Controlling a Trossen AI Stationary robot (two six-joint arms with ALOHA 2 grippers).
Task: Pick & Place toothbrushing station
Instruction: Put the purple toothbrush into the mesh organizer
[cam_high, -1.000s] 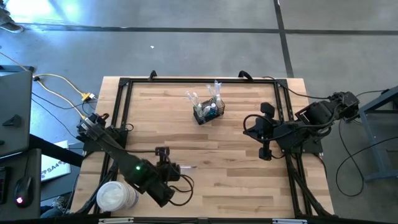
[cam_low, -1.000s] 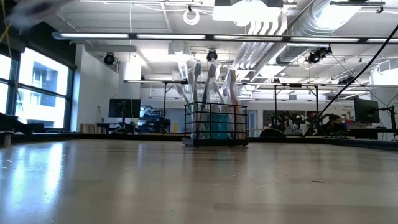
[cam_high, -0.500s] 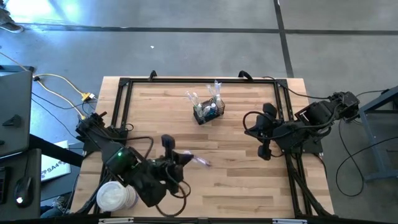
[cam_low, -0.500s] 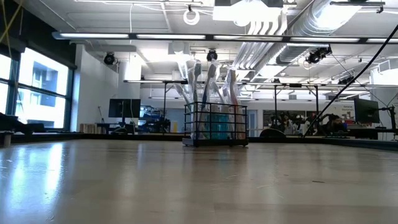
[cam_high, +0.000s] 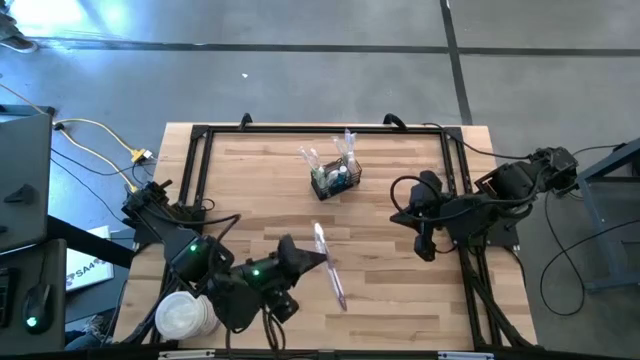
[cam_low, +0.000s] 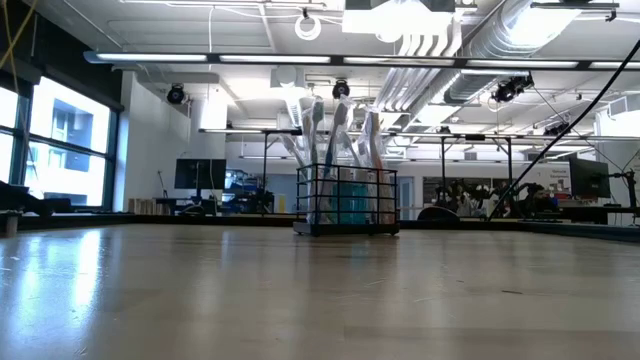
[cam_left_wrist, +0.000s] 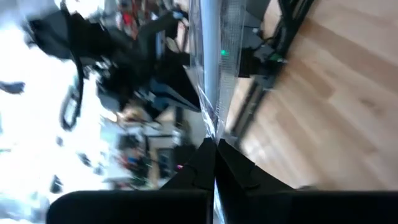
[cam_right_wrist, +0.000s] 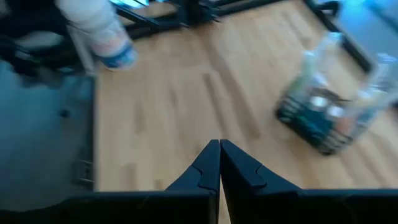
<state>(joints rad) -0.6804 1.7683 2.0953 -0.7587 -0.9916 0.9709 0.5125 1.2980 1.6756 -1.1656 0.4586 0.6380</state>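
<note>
Left pincer (cam_high: 312, 258): closed on a wrapped toothbrush (cam_high: 329, 266), carry step. Basket (cam_high: 334, 180) ahead; next, hand the toothbrush to the right pincer. Right pincer (cam_right_wrist: 219, 163): closed, empty.

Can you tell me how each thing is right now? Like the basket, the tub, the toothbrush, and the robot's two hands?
Small black wire-mesh basket: upright on the table, packaged toothbrushes standing in it.
Clear-wrapped toothbrush: held by the left hand.
Round white tub: at the table's near left corner, untouched.
Left hand: shut on the toothbrush.
Right hand: shut, empty, waiting at the table's right side.
</note>
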